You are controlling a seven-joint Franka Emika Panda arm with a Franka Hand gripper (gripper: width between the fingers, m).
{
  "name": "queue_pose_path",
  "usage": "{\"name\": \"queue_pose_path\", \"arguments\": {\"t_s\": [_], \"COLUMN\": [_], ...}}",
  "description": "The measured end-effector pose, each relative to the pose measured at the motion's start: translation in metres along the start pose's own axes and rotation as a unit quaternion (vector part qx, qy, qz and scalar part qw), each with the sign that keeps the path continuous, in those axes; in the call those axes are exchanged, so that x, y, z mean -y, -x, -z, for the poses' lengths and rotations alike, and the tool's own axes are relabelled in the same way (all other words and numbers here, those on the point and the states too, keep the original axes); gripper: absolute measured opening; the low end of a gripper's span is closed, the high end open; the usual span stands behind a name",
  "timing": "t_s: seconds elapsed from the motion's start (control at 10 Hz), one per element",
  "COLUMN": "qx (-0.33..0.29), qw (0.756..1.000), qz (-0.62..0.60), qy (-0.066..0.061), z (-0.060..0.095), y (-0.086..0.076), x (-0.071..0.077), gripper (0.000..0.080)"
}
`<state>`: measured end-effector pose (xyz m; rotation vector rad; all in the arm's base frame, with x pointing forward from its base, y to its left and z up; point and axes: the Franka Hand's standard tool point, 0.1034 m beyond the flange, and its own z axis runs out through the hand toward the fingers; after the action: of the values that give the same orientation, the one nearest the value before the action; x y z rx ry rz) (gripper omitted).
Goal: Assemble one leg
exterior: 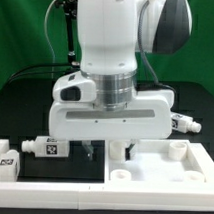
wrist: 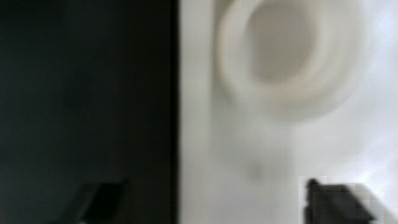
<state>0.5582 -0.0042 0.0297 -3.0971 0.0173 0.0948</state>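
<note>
My gripper (exterior: 108, 151) hangs low over the near-left corner of the large flat white panel (exterior: 168, 175). It is open and holds nothing. In the wrist view the dark fingertips (wrist: 338, 200) stand wide apart around the gripper's middle (wrist: 217, 205), astride the panel's edge (wrist: 267, 150), with a round corner socket (wrist: 285, 50) just beyond. One white leg (exterior: 44, 148) with a black-and-white tag lies on the black table at the exterior view's left. A second tagged white part (exterior: 5, 161) lies further left. Another leg (exterior: 184, 125) lies behind the panel at the right.
The table is black (exterior: 35, 112) with a green backdrop (exterior: 28, 32) behind. A white strip (exterior: 52, 187) runs along the front edge left of the panel. The arm's bulky white wrist (exterior: 110, 110) hides the table's middle.
</note>
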Motion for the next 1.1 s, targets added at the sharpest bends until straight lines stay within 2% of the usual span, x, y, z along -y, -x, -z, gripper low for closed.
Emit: {"name": "queue_pose_path", "arguments": {"t_s": [0.1, 0.2, 0.3, 0.8, 0.9, 1.1], "qx": [0.001, 0.0, -0.007, -0.005, -0.021, -0.019], "qw": [1.0, 1.0, 1.0, 1.0, 1.0, 0.999], "qz": [0.007, 0.009, 0.009, 0.011, 0.0, -0.027], "qy": [-0.005, -0.008, -0.01, -0.01, -0.009, -0.006], "z": [0.023, 0.044, 0.057, 0.052, 0.048, 0.034], "y": [0.01, 0.015, 0.015, 0.018, 0.024, 0.063], "x": [0.014, 0.028, 0.037, 0.039, 0.052, 0.087], "gripper": [0.0593, 0.0632, 0.0632, 0.0649, 0.0649, 0.0649]}}
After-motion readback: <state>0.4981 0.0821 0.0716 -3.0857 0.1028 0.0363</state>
